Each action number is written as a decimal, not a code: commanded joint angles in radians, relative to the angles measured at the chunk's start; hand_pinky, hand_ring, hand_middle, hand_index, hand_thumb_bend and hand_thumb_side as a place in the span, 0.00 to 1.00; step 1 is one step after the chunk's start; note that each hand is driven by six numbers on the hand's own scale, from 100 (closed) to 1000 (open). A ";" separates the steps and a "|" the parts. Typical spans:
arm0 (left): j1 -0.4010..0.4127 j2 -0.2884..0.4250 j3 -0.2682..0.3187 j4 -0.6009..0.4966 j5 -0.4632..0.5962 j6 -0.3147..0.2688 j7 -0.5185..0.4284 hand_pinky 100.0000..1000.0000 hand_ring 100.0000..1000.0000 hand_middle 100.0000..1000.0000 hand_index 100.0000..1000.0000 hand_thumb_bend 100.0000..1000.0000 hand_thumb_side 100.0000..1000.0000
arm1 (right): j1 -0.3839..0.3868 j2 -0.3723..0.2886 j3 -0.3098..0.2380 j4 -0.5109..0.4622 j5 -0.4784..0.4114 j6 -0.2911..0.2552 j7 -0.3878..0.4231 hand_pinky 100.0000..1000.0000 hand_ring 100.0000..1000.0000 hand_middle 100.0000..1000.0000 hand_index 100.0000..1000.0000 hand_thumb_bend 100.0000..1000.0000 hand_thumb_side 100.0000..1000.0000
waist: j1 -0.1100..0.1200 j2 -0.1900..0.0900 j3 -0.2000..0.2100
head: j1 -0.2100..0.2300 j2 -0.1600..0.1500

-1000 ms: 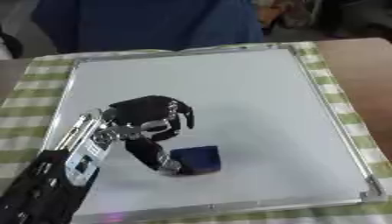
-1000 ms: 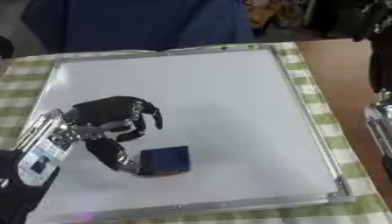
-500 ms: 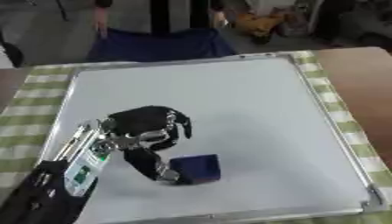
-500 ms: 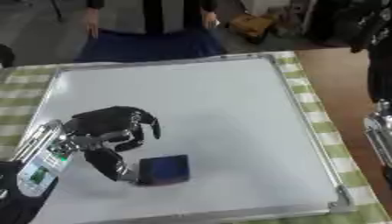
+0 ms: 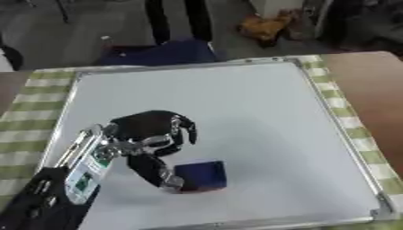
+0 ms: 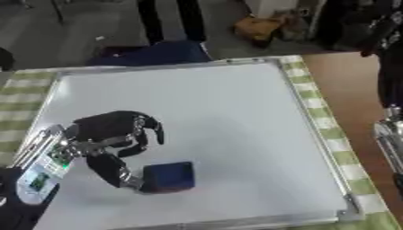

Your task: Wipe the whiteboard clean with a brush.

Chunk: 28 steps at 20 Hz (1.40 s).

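Whiteboard lying flat on the bench, over a green-and-white checked cloth showing along its left, far and right edges. Board surface appearing white and unmarked, framed by a silver rim. Dark blue block-shaped brush sitting on the near-middle part of the board, toward the near edge. Left robot hand reaching in from the lower left, hanging over the board just beyond and to the left of the brush. Fingers curling downward in a half-closed arch above the board, not wrapping the brush. Thumb extending down toward the near side, its tip lying right against the left face of the brush; actual contact not clearly confirmable. Nothing seen between fingers and thumb. Silver forearm with a green-labelled panel trailing back to the lower-left corner. Right robot hand: only a dark arm and a silver part showing at the right edge of the right eye view, beside the bench; finger position not determinable. Blue cloth-like item lying beyond the far edge of the board.
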 commanded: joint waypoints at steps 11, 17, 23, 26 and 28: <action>-0.012 0.005 0.016 -0.028 0.023 0.006 -0.025 0.81 0.75 0.58 0.01 0.54 0.81 | -0.010 -0.018 -0.011 -0.014 -0.006 -0.002 -0.002 0.68 0.55 0.44 0.21 0.05 0.98 | -0.008 -0.016 -0.002 | -0.003 -0.013; -0.012 0.004 0.018 -0.029 0.027 0.007 -0.029 0.81 0.75 0.58 0.01 0.54 0.81 | -0.010 -0.018 -0.011 -0.014 -0.007 -0.004 -0.004 0.68 0.56 0.44 0.21 0.05 0.98 | -0.010 -0.018 -0.003 | -0.002 -0.015; -0.013 0.003 0.021 -0.028 0.029 0.007 -0.034 0.81 0.74 0.58 0.01 0.54 0.81 | -0.011 -0.019 -0.011 -0.014 -0.009 -0.006 -0.005 0.68 0.55 0.44 0.21 0.05 0.98 | -0.012 -0.018 -0.003 | -0.003 -0.017; -0.013 0.001 0.022 -0.028 0.031 0.007 -0.037 0.81 0.74 0.58 0.01 0.54 0.81 | -0.012 -0.019 -0.011 -0.014 -0.009 -0.007 -0.005 0.68 0.55 0.44 0.21 0.05 0.98 | -0.012 -0.017 -0.003 | -0.003 -0.017; -0.014 0.001 0.023 -0.029 0.032 0.008 -0.039 0.81 0.74 0.58 0.01 0.54 0.81 | -0.011 -0.019 -0.011 -0.014 -0.009 -0.007 -0.004 0.68 0.55 0.44 0.21 0.05 0.98 | -0.013 -0.016 -0.003 | -0.003 -0.018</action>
